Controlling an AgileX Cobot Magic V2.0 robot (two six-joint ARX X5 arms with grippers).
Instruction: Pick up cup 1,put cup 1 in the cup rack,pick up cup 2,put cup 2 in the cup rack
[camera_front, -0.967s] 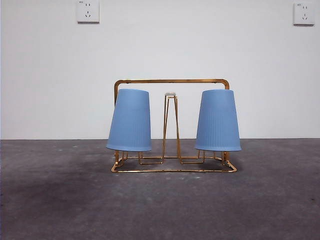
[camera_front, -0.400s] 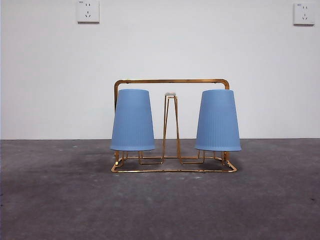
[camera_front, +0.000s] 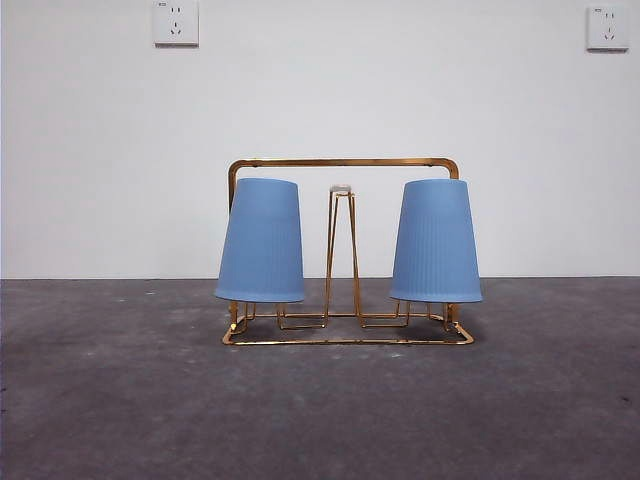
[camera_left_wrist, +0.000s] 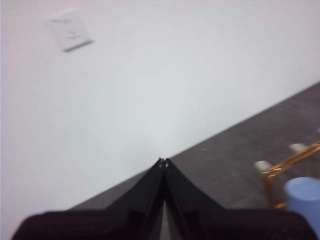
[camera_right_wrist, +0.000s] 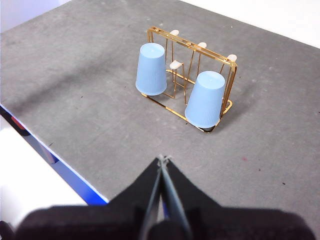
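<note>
On the grey bench (camera_front: 120, 400), the left blue cup (camera_front: 261, 240) and the right blue cup (camera_front: 435, 240) hung mouth-down over prongs of the cup rack (camera_front: 343, 162), presumably to drain, while the right arm waited clear and the left was still moving away, their fingers together.

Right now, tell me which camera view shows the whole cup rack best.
The right wrist view: from above, the cup rack shows base, arch and prongs, with both cups on it. The front view shows it side-on, its prongs partly hidden by cups. The left wrist view catches only one corner.
</note>
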